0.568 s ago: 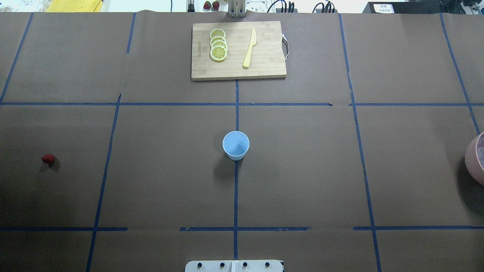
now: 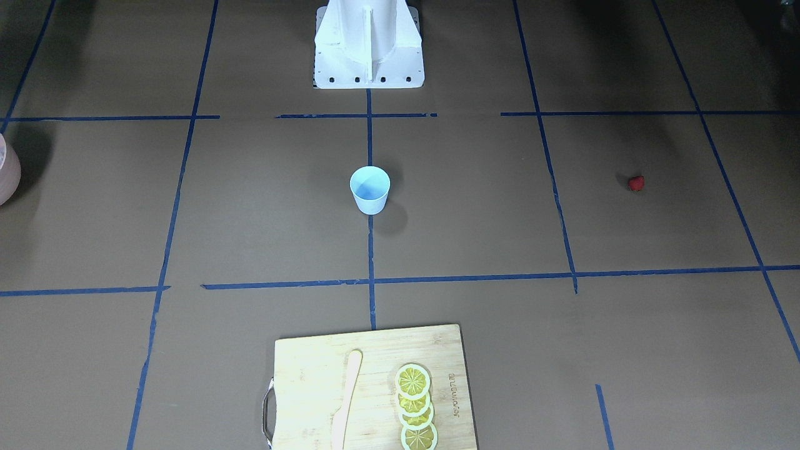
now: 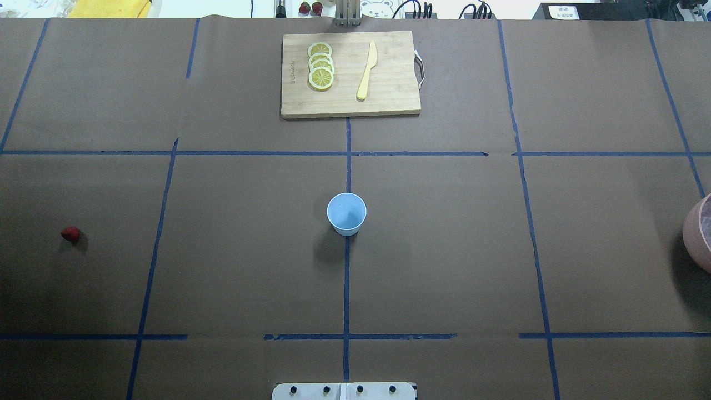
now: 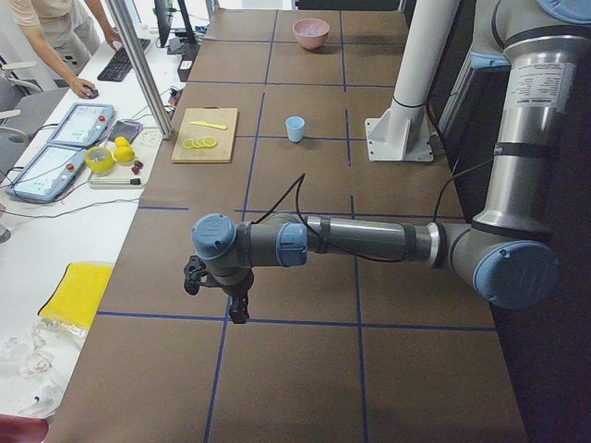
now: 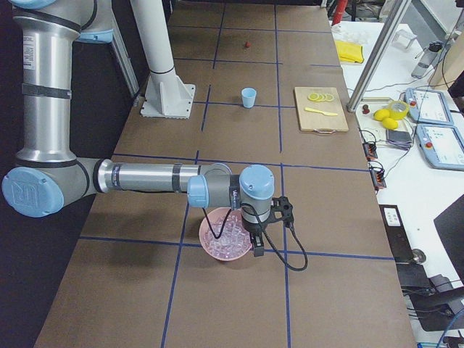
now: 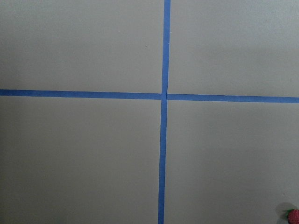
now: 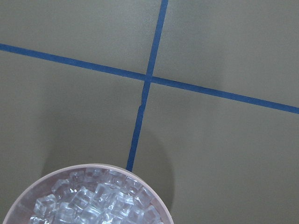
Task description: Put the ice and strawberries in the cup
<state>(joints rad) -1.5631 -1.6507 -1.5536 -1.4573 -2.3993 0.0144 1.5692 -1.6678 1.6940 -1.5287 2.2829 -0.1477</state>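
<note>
At the left end of the table the strawberry lies alone on the brown cover, well apart from everything else. A red scrap in the bottom right corner of the left wrist view is probably the same berry, though only its edge shows. The left gripper hangs over this end, above a crossing of blue tape. It shows only in the side view, so I cannot tell whether its fingers are spread or pressed together, and nothing can be seen in them. In the middle the cup stands upright on the centre tape line with nothing inside it. It is about midway between the robot's white base and the board at the far edge. On the board the lemon slices overlap in a short row at the left and a pale knife lies to their right, apart from them. At the right end a pink bowl sits half out of the overhead view, and it is heaped with the ice, none of which is in the cup. The right gripper hovers high above the table by the bowl's far side. Here too only the side view shows it, so I cannot tell whether its fingers are apart or together.
</note>
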